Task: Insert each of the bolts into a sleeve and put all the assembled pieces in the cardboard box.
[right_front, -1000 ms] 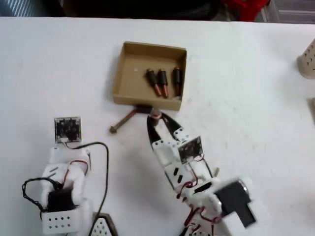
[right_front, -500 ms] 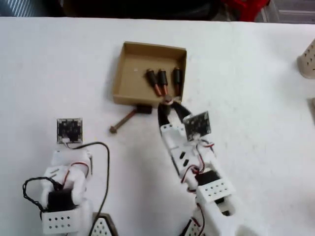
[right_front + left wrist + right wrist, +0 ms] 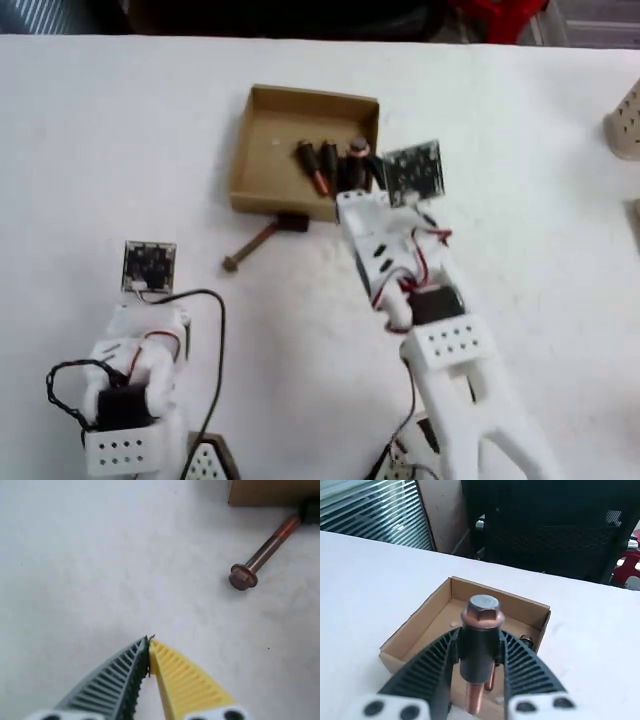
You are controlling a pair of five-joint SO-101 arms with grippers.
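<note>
R gripper (image 3: 480,637) clamps copper bolt in black sleeve (image 3: 481,610) over near-right corner of brown cardboard box (image 3: 415,626), prob. to drop; L gripper (image 3: 149,644) closed.

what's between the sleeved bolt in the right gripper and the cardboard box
Nothing visible. The right gripper holds the sleeved bolt upright over the open cardboard box; other assembled pieces lie on its floor.
</note>
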